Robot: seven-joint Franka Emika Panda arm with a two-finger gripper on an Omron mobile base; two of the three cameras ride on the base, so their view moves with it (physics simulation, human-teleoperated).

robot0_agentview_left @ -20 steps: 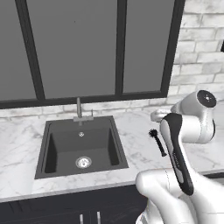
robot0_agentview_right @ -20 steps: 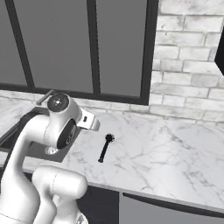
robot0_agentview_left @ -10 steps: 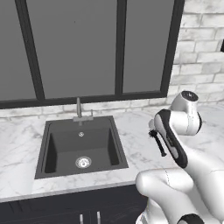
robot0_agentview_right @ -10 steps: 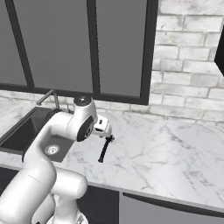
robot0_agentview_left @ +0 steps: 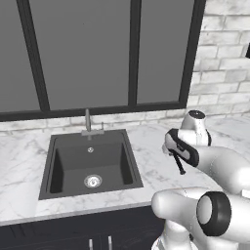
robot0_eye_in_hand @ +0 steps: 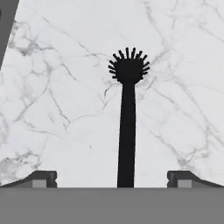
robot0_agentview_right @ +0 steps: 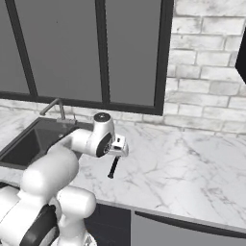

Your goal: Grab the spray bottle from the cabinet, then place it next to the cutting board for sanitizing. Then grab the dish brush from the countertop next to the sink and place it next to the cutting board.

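One dish brush (robot0_eye_in_hand: pixel 127 118) lies flat on the white marble bench (robot0_agentview_right: pixel 192 168), to the right of the one sink (robot0_agentview_left: pixel 90 163); it is all black, with a long thin handle and a small round tuft of bristles at one end. In the hand view the handle runs straight up the middle and the bristle head is at the far end. The pincer (robot0_eye_in_hand: pixel 112 178) hangs above the brush with its two fingertips (robot0_eye_in_hand: pixel 41 178) spread wide, one on each side of the handle and not touching it; nothing is held. In the right base view the hand is over the brush (robot0_agentview_right: pixel 114 167), around the middle of the bench's depth. The sink has one round drain (robot0_agentview_left: pixel 93 181) and one slim faucet (robot0_agentview_left: pixel 88 122); behind it stands a dark window with black frames (robot0_agentview_left: pixel 132 53), and a pale brick wall (robot0_agentview_right: pixel 206 72) is to the right.
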